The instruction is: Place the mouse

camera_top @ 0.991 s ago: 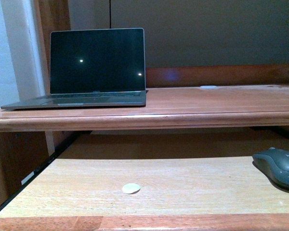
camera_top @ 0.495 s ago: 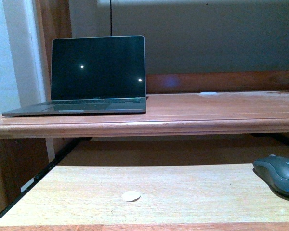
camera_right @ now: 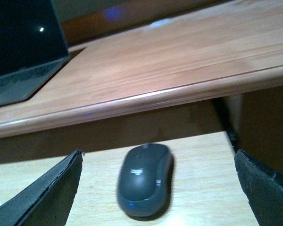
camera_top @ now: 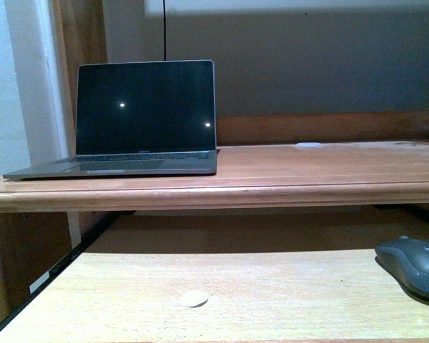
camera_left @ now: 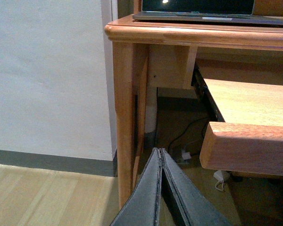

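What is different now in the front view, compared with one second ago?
Only the view shifted: the laptop, the desk, the mouse and the pale round sticker all sit lower in the picture together. Nothing was grasped or released; the mouse lies at the same spot on the lower shelf.

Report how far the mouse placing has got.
Nothing looks done: the mouse lies ungripped on the pull-out shelf. In hand: the right gripper is open, its fingers either side of the mouse, not touching. The left gripper is shut, off by the desk leg. To do: grasp, lift, place.
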You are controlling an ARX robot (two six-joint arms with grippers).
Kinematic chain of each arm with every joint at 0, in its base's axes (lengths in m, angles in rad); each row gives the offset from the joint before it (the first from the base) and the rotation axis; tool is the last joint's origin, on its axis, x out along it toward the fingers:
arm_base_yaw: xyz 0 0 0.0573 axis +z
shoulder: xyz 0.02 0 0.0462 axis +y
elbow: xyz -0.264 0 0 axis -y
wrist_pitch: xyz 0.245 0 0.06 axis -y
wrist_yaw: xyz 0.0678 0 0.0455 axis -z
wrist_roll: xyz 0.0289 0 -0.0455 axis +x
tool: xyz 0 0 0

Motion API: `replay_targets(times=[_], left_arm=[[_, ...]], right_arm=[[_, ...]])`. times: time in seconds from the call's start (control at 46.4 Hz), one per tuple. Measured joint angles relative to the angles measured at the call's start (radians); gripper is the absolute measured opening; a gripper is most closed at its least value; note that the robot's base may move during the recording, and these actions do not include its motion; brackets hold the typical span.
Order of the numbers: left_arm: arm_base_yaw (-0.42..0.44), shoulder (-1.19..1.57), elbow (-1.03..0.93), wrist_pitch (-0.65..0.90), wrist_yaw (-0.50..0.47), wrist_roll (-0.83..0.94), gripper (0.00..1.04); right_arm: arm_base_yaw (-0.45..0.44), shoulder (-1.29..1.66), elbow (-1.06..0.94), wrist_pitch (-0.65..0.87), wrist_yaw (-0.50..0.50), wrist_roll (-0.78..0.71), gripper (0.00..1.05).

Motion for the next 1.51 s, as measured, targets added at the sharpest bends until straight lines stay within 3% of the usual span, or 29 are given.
replay_targets(times=[0.086, 0.237, 0.668, 0.84, 1.077, 1.357, 1.507], left_arm=[[0.0, 0.0, 0.0, 0.0, 0.0, 0.0, 0.05], [0.0, 0.0, 0.0, 0.0, 0.0, 0.0, 0.32], [0.0, 0.0, 0.0, 0.0, 0.0, 0.0, 0.97], [0.0, 0.0, 0.0, 0.0, 0.0, 0.002, 0.97], [0.0, 0.0, 0.0, 0.0, 0.0, 0.001, 0.97], [0.0, 0.0, 0.0, 0.0, 0.0, 0.002, 0.97], [0.0, 0.0, 0.0, 0.0, 0.0, 0.002, 0.97]], right_arm=[[0.09, 0.077, 0.045, -0.042, 0.023, -0.05, 0.97], [0.201, 0.171, 0.121, -0.13, 0.101, -0.159, 0.97], [0.196, 0.41, 0.286, -0.253, 0.304, -0.222, 0.97], [0.169, 0.459, 0.323, -0.285, 0.35, -0.222, 0.97], [0.154, 0.502, 0.348, -0.329, 0.335, -0.189, 0.97], [0.147, 0.497, 0.35, -0.336, 0.314, -0.147, 0.57], [0.13, 0.41, 0.315, -0.335, 0.313, -0.136, 0.55]])
